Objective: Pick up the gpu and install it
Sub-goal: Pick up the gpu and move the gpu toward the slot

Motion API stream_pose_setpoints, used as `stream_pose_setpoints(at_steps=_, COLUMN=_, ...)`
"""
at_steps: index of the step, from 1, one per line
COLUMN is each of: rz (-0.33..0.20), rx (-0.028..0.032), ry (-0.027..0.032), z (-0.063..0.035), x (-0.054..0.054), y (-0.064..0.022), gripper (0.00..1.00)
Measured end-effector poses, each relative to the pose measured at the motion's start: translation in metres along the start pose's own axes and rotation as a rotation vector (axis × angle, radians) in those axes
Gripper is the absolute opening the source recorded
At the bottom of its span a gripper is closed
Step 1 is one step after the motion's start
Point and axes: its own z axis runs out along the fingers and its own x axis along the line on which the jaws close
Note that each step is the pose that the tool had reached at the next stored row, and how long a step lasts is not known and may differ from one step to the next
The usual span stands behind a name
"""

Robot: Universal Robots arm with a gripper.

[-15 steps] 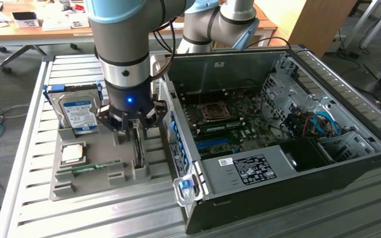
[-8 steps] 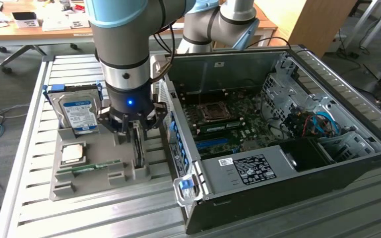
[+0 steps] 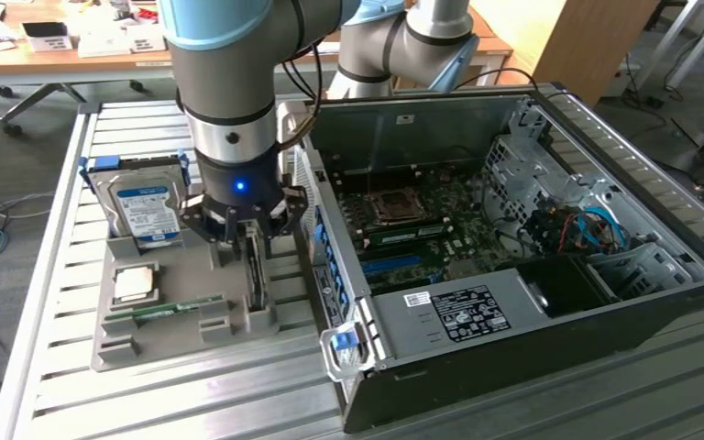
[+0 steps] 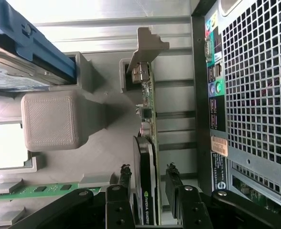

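Note:
The gpu stands on edge in a slot of the grey parts holder, black cooler on one face and green card on the other. Its silver end bracket is at the far end. My gripper is down over it, open, with one black finger close against the cooler side. The other finger stands a small gap off the card side. In the exterior view my gripper hangs straight down over the gpu, just beside the open computer case.
The holder also carries a hard drive with a blue-white label, a processor and a green memory stick. The case lies open with its motherboard exposed. Its perforated rear panel is close alongside the gpu.

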Motion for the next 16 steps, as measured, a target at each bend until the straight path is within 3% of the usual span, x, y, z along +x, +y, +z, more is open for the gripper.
stream_pose_setpoints(at_steps=10, rz=0.0, rx=0.0001, ry=0.0002, z=0.0112, x=0.0, y=0.0004, gripper=0.43)
stream_pose_setpoints(at_steps=16, rz=0.0, rx=0.0002, ry=0.0003, z=0.0118, x=0.0, y=0.0003, gripper=0.43)
